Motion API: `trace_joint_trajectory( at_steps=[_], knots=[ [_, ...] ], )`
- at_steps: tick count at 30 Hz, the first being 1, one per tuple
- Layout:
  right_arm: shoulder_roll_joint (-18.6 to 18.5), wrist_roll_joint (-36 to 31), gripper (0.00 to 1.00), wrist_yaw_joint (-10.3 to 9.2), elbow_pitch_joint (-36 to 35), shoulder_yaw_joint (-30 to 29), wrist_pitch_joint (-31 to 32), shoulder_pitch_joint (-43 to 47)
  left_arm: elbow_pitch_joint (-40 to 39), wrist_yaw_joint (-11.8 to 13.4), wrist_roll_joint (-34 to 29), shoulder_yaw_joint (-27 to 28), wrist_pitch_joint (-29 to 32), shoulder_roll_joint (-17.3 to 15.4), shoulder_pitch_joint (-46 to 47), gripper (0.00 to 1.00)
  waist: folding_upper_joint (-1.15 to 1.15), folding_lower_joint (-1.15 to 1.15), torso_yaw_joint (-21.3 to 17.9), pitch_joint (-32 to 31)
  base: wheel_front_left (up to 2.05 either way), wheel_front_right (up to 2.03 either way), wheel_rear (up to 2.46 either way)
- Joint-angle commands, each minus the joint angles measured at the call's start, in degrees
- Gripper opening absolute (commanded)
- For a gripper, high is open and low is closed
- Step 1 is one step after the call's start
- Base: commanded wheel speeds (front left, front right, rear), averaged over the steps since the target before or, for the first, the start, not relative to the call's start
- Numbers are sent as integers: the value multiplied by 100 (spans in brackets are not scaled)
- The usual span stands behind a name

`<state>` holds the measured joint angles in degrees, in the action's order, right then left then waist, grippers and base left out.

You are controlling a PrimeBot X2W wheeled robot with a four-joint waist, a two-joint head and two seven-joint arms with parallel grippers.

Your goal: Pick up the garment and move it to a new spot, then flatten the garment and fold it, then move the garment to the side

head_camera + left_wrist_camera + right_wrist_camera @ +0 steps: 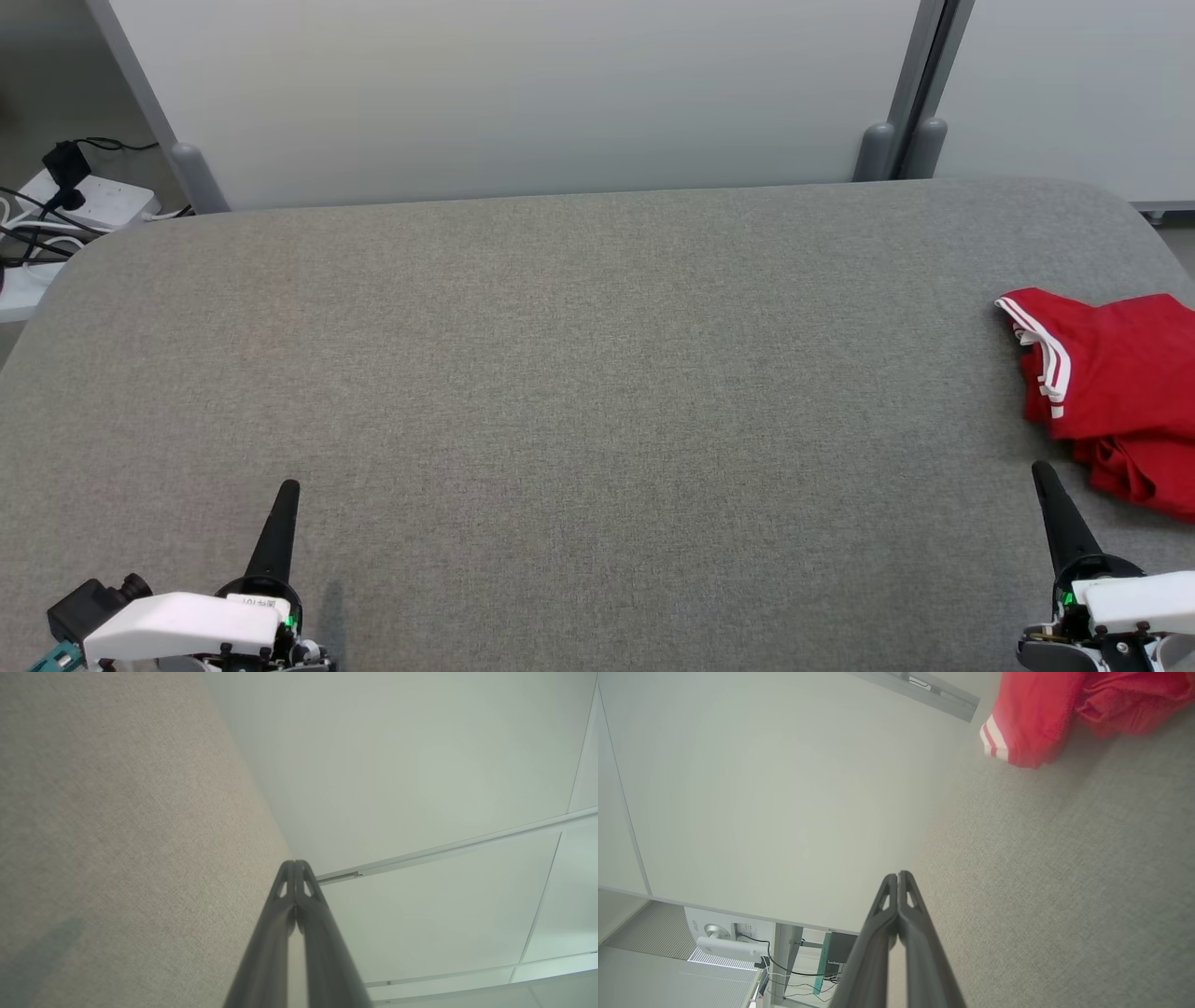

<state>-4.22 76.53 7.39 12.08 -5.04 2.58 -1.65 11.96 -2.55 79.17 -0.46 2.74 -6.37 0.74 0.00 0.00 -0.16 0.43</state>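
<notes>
**Two pairs of fingers (pixel 280 933) pressed shut, red garment (pixel 1111 373) at the table's (pixel 597 373) right edge**

Both pairs of dark fingers meet at the tips, with a gap lower down, pinching nothing. The left gripper (pixel 287 490) sits at the lower left of the head view, pointing up over bare grey cloth; its wrist view has the closed tips (pixel 295 863) against the table's far edge and a pale panel behind. The right gripper (pixel 1039 469) sits at the lower right; its tip stands just beside the garment's nearest fold, with a strip of grey cloth between them, so they are apart. In the right wrist view the closed tips (pixel 898 875) point across the table, and the garment (pixel 1031 718) lies ahead at the upper right.

The garment is red with white stripes along one hem; it lies in a layered bundle on the table's right side, cut off by the head view's right border. The table is covered in grey fabric with rounded far corners; pale partition panels (pixel 523 93) stand behind it; a white power strip (pixel 93 201) with black cables (pixel 37 238) lies beyond the far left corner.
</notes>
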Motion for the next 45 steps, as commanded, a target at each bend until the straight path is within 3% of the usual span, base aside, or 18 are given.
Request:
trace_joint_trajectory(
  at_steps=[1,25,45],
  knots=[
    [-60,193,0,10,-101,69,60,-260,-87,-89,145,227,38,-47,325,0,0,0,1,-1,0,0,0],
    [56,1653,0,10,189,-41,305,-444,209,-493,1352,634,323,300,540,0,0,0,16,-25,0,0,0],
    [75,1631,0,10,190,-68,326,-446,209,-493,1338,651,337,312,541,0,0,0,16,-25,0,0,0]
  ],
)
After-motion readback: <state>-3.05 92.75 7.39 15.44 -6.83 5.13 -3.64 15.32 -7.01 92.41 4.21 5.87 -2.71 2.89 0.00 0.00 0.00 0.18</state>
